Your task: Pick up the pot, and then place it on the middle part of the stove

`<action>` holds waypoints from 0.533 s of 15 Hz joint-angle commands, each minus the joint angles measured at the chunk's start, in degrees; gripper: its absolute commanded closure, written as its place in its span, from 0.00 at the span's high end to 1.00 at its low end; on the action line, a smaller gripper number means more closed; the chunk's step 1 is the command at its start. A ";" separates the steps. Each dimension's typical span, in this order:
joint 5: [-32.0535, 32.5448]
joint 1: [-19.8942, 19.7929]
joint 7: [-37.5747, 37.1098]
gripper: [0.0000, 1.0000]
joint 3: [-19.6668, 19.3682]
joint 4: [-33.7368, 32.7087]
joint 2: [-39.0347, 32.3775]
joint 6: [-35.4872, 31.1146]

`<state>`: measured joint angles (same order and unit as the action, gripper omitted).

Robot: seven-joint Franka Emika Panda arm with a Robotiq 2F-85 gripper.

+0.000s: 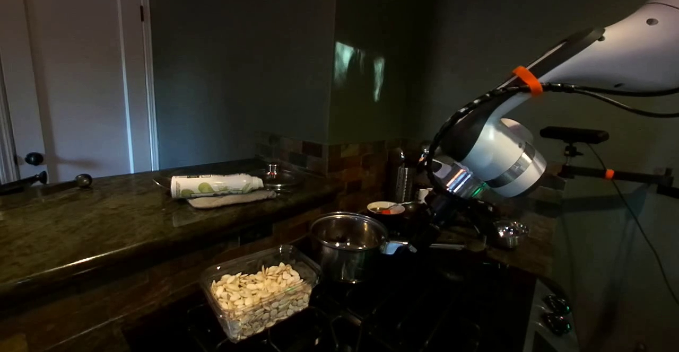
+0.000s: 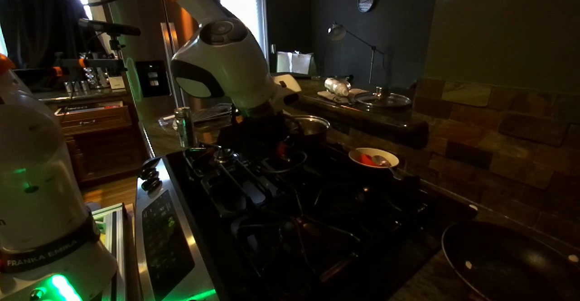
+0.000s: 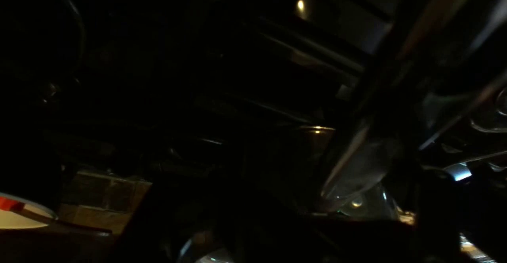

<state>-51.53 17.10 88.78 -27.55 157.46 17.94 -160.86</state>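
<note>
The pot [image 1: 347,262] is a shiny steel saucepan, upright beside the clear dish in an exterior view. It also shows partly behind the arm in an exterior view [image 2: 316,128]. Its long handle [image 1: 448,246] points toward the robot side. My gripper [image 1: 419,238] is dark and tilted down at the handle, with the handle showing on both sides of it. The finger gap is lost in shadow. In the wrist view a blurred shiny bar [image 3: 356,168], seemingly the handle, runs down from the upper right. The black stove [image 2: 290,215] has dark grates; its middle lies right of the pot there.
A clear dish of pale seeds [image 1: 260,293] stands against the pot's side. A white bowl with a metal spoon [image 2: 372,158] stands at the stove's back edge. A dark pan [image 2: 507,264], small metal bowl [image 1: 510,232] and raised counter [image 1: 106,225] border the stove.
</note>
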 commanded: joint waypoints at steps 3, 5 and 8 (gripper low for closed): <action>12.46 -8.79 -4.69 1.00 -0.69 0.35 9.06 15.36; 12.44 -10.88 -1.57 1.00 -2.96 -0.86 13.84 24.37; 8.89 -15.73 2.13 1.00 -3.22 -3.61 17.15 36.74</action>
<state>-40.93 5.55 87.64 -30.30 154.66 30.21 -134.05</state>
